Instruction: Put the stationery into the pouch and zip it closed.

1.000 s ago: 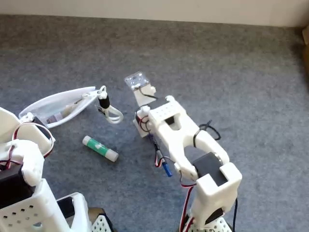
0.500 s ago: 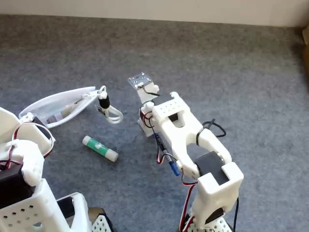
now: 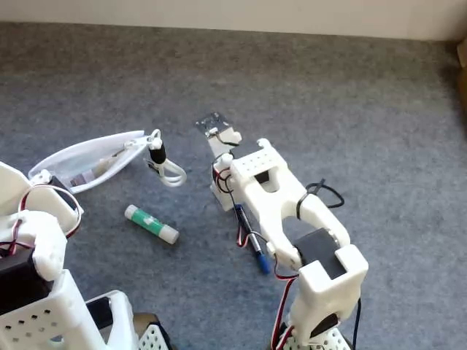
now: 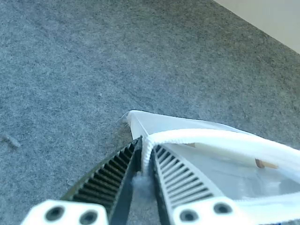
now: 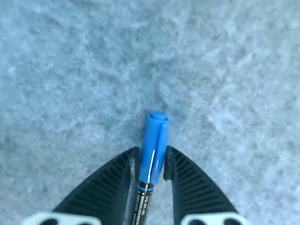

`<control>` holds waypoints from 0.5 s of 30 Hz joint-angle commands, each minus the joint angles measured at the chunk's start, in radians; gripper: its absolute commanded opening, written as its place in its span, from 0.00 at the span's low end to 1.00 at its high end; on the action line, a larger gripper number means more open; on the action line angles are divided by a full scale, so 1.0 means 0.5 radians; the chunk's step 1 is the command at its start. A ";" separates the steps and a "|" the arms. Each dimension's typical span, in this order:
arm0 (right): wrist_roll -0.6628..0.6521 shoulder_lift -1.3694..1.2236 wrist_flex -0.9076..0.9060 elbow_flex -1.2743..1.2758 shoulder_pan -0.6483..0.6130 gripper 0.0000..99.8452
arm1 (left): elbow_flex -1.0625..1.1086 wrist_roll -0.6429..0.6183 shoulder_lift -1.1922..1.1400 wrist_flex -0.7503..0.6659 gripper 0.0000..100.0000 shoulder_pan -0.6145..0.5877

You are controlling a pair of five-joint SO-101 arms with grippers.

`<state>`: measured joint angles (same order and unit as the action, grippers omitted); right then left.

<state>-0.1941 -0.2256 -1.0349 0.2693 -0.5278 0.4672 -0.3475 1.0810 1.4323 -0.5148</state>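
A translucent white pouch [image 3: 87, 162] lies open on the grey carpet at the left, its zipper pull and loop [image 3: 162, 164] at the right end. My left gripper [image 4: 143, 143] is shut on the pouch's [image 4: 211, 159] left corner edge. A green and white glue stick [image 3: 151, 224] lies on the carpet in front of the pouch. My right gripper [image 5: 151, 153] is slightly open around a blue pen [image 5: 153, 140], whose capped end pokes past the fingertips just over the carpet. In the high view the pen [image 3: 257, 254] shows under the right arm, right of the glue stick.
The right arm's white body [image 3: 277, 204] stretches from the front centre toward the middle of the carpet. The left arm's base [image 3: 44, 292] fills the front left corner. A pale wall strip [image 3: 233, 14] runs along the far edge.
The right arm has shifted a little to the right, and the blue pen's end has come lower and nearer the front. Pouch, glue stick and left arm have stayed put.
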 commanded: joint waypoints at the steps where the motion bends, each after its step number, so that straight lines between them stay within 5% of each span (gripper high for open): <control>1: -0.021 0.023 -0.014 -0.106 0.020 0.09 | -0.014 -0.015 0.054 -0.055 0.01 -0.011; 15: -0.086 -0.112 -0.244 -0.213 0.023 0.00 | -0.014 -0.015 0.054 -0.055 0.01 -0.011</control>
<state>-0.2202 -0.3376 -1.0856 0.1895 -0.5186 0.4672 -0.3475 1.0810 1.4323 -0.5148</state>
